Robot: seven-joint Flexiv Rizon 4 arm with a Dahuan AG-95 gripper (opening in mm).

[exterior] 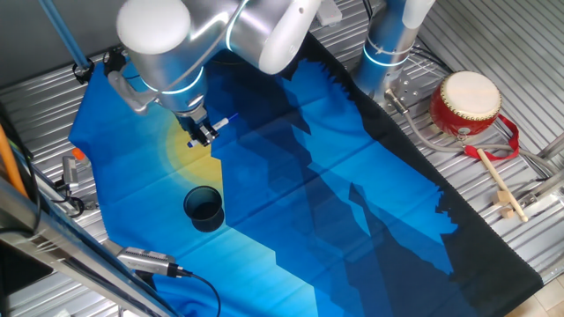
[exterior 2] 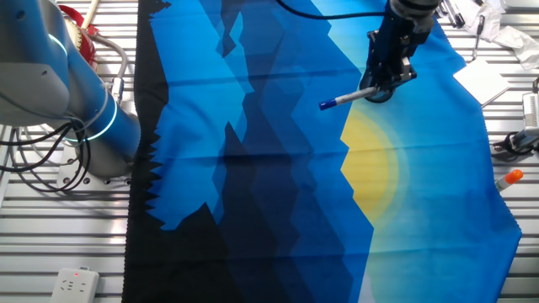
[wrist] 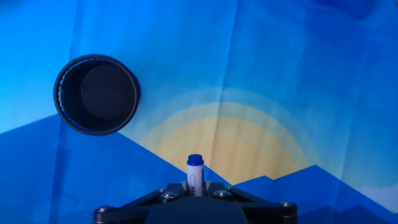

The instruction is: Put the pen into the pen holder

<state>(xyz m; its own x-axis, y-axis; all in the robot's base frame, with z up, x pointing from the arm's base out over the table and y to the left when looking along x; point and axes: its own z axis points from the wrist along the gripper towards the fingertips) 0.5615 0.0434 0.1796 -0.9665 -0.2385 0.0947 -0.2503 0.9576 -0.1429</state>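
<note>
Claw (exterior 2: 381, 89): I see it clamped on the pen (exterior 2: 347, 98) (blue tip sticking out), above the cloth (exterior 2: 278, 168).
Pen holder (wrist: 97, 94): upright, left of my claw.

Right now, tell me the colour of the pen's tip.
Blue: the pen held in the gripper has a blue tip, clearest in the hand view.

Drum (exterior: 467, 104) and drumstick (exterior: 499, 183) beside blue cloth (exterior: 335, 202).
</note>
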